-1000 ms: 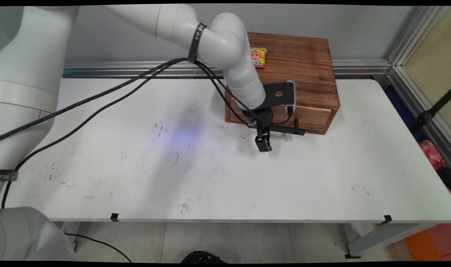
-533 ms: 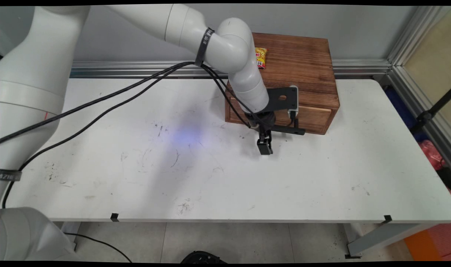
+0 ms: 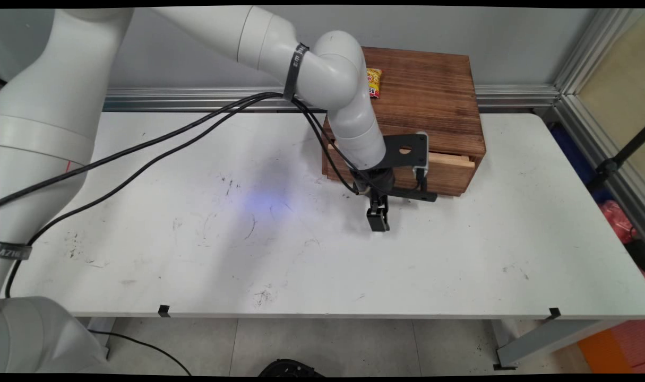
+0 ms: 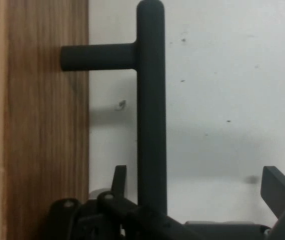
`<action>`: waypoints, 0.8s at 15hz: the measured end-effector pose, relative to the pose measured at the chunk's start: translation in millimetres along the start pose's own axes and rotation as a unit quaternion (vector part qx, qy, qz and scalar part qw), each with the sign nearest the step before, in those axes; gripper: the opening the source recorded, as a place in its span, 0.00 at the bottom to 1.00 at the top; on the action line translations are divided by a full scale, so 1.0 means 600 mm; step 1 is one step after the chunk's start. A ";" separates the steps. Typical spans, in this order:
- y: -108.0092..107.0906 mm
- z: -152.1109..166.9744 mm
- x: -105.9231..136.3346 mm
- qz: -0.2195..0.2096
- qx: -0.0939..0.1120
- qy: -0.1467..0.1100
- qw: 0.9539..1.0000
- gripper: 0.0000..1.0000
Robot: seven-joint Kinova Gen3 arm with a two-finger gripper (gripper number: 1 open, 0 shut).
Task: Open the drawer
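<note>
Main: gripper (image 3: 378,220) sits low at the handle (image 3: 413,194) of the drawer (image 3: 449,178), which stands slightly out of the box (image 3: 433,95); most travel looks left. Hand: claw (image 4: 198,180) spread wide, not clamped. The handle (image 4: 151,100) lies between the fingers, close to the one (image 4: 120,176) nearer the drawer front.

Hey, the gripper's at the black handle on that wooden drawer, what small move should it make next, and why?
Probably a short pull toward the near edge of the table. The gripper is open, with one finger between the handle bar and the drawer front, and that front sits only slightly out of the wooden box.
</note>
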 end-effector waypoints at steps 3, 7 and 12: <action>0.014 -0.003 0.002 0.006 -0.010 0.001 1.000 1.00; 0.036 -0.012 0.002 0.011 -0.022 0.003 1.000 1.00; 0.065 -0.022 0.000 0.011 -0.035 0.004 0.999 1.00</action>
